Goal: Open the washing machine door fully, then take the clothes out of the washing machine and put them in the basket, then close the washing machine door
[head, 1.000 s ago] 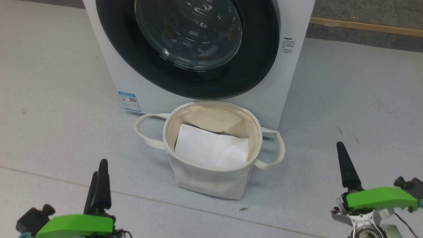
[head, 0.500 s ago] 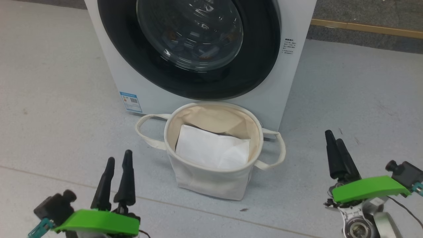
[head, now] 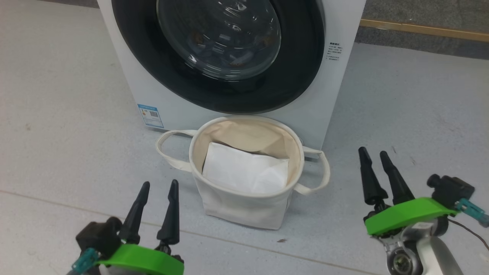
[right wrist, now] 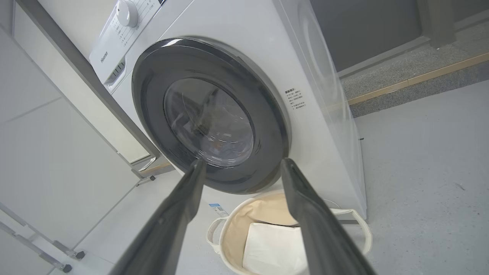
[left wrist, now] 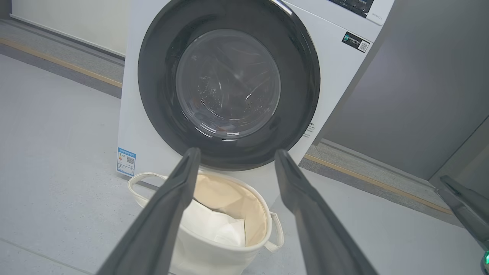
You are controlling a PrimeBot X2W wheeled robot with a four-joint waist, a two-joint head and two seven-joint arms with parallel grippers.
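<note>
Washing machine door is closed; basket stands just before it. Left gripper and right gripper flank the basket, fingers apart, holding nothing

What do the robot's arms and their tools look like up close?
The left tool and right tool each have two long, tapering black fingers on a bright green housing, with a black camera block and teal plug. The right wrist is silvery-white, trailing a thin dark cable.
</note>
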